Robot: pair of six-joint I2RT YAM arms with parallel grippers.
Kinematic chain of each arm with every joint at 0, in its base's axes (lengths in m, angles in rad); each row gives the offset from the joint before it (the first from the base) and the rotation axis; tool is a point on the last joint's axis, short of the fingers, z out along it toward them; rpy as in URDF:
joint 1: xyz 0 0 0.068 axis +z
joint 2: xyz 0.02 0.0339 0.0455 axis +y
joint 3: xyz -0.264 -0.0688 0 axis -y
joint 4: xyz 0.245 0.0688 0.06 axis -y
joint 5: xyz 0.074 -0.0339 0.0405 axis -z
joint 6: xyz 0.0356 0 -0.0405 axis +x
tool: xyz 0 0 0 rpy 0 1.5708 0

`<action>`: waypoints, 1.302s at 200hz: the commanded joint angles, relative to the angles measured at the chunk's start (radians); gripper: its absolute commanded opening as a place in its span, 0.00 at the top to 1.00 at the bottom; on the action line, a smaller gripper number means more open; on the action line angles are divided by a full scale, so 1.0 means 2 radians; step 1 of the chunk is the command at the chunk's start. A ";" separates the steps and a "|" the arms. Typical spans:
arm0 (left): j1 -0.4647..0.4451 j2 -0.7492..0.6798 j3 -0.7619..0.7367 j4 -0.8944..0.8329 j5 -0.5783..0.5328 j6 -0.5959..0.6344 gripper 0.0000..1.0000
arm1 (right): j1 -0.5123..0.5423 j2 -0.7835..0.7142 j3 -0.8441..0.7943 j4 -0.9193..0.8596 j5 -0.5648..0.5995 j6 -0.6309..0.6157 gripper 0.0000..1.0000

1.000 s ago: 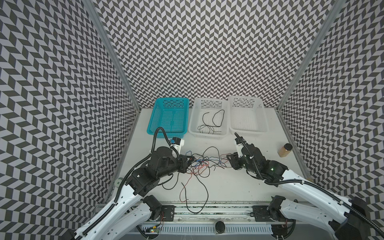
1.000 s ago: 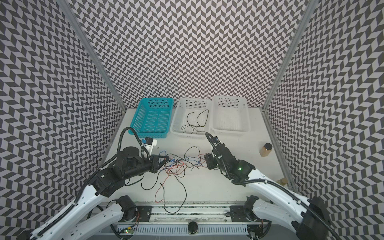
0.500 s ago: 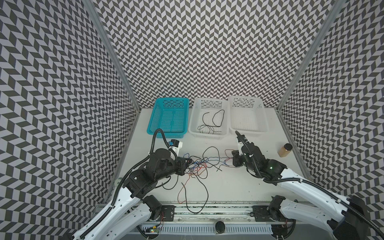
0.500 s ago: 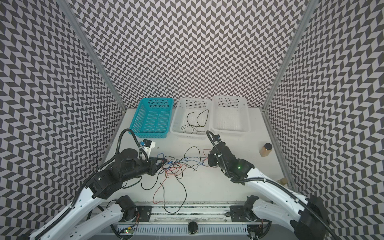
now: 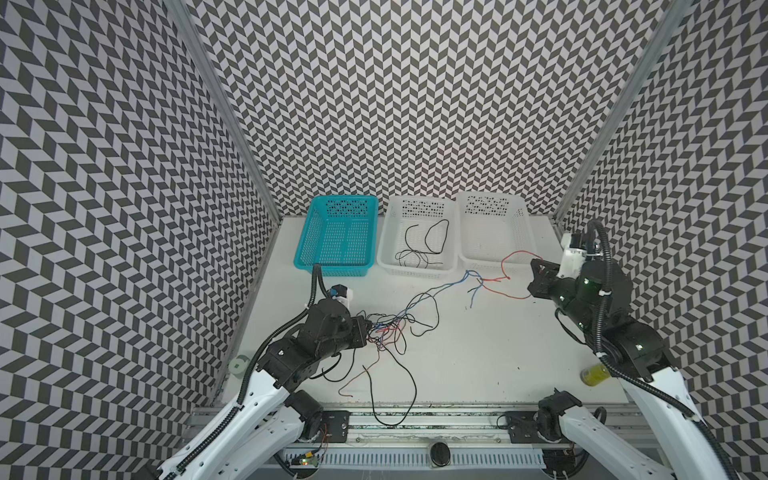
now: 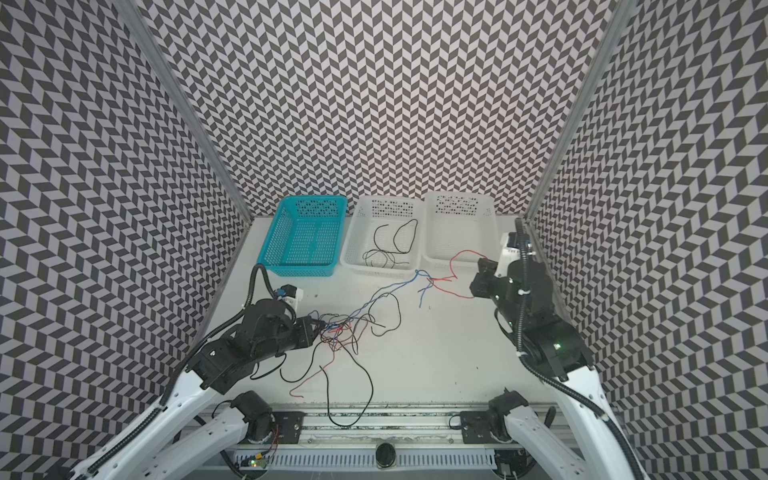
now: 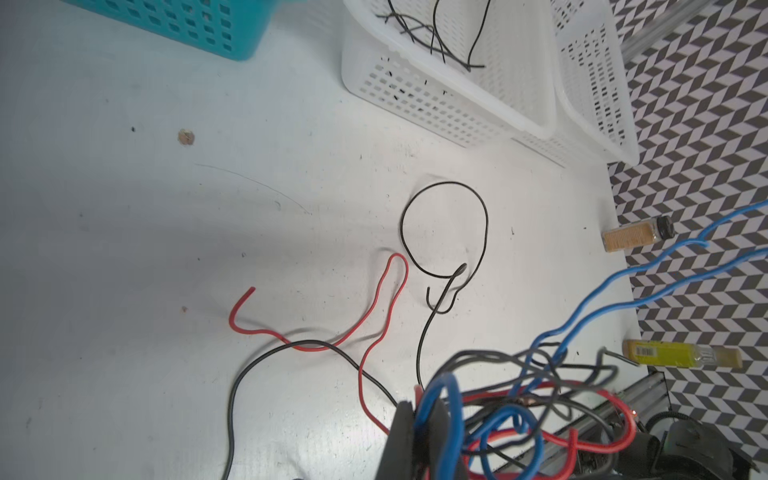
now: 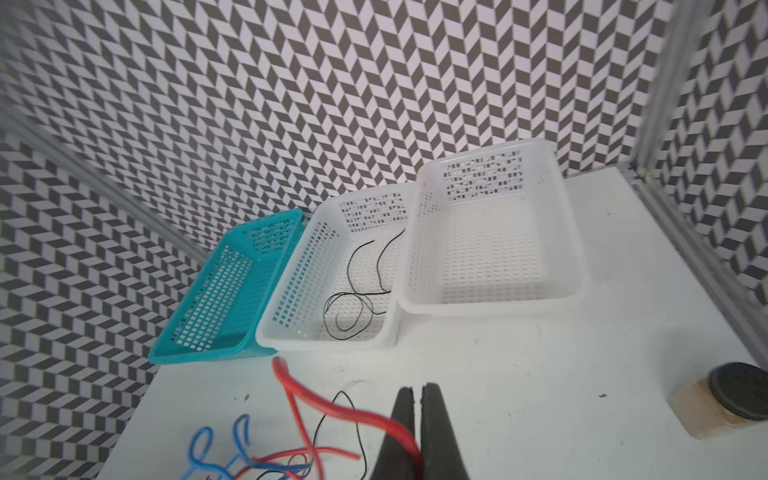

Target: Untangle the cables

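In both top views the closed left gripper (image 5: 367, 332) pinches the left-of-centre tangle of thin black, red and blue cables (image 5: 390, 332). The left wrist view shows strands clamped between its jaws. In the right wrist view the right gripper (image 8: 417, 419), closed, squeezes a thin red cable (image 8: 332, 409).

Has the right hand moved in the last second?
Yes. The right hand swung right and rearward, to the near right corner of the rightmost white basket, shut on a red cable.

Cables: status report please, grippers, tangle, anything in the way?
Left gripper shut on the cable tangle. Right gripper shut on a red cable, stretched away from the tangle. Blue cables snagged on it mid-span.
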 commanded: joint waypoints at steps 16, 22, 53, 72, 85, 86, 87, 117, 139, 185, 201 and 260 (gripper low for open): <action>0.016 -0.003 -0.016 -0.031 -0.037 -0.015 1.00 | -0.068 -0.018 0.040 -0.033 -0.015 0.020 1.00; 0.016 0.000 -0.014 -0.035 -0.039 -0.014 1.00 | -0.073 -0.018 0.044 -0.034 -0.016 0.017 1.00; 0.021 -0.007 -0.015 -0.036 -0.045 -0.016 1.00 | -0.116 -0.007 0.071 -0.051 -0.057 0.029 1.00; 0.027 -0.008 -0.012 -0.028 -0.028 -0.009 1.00 | -0.118 0.007 0.068 -0.020 -0.125 0.042 1.00; 0.029 -0.005 -0.004 -0.025 -0.013 0.001 1.00 | -0.119 0.028 0.064 0.017 -0.207 0.049 1.00; 0.029 -0.005 -0.003 -0.025 -0.012 0.002 1.00 | -0.118 0.031 0.064 0.021 -0.215 0.050 1.00; 0.029 -0.004 -0.002 -0.025 -0.011 0.004 1.00 | -0.118 0.034 0.064 0.025 -0.222 0.050 1.00; 0.029 0.004 0.034 -0.042 0.010 0.040 1.00 | -0.065 0.096 0.071 0.096 -0.276 0.084 1.00; 0.029 0.015 0.059 -0.056 0.029 0.081 1.00 | 0.038 0.153 0.119 0.095 -0.201 0.033 1.00; 0.030 0.043 0.093 -0.068 0.088 0.189 1.00 | 0.119 0.310 0.233 0.125 -0.185 0.019 1.00; 0.029 0.043 0.095 -0.066 0.085 0.200 1.00 | 0.138 0.379 0.293 0.120 -0.189 0.015 1.00; 0.029 -0.005 0.063 -0.036 0.085 0.192 1.00 | 0.190 0.657 0.613 0.043 -0.197 -0.016 1.00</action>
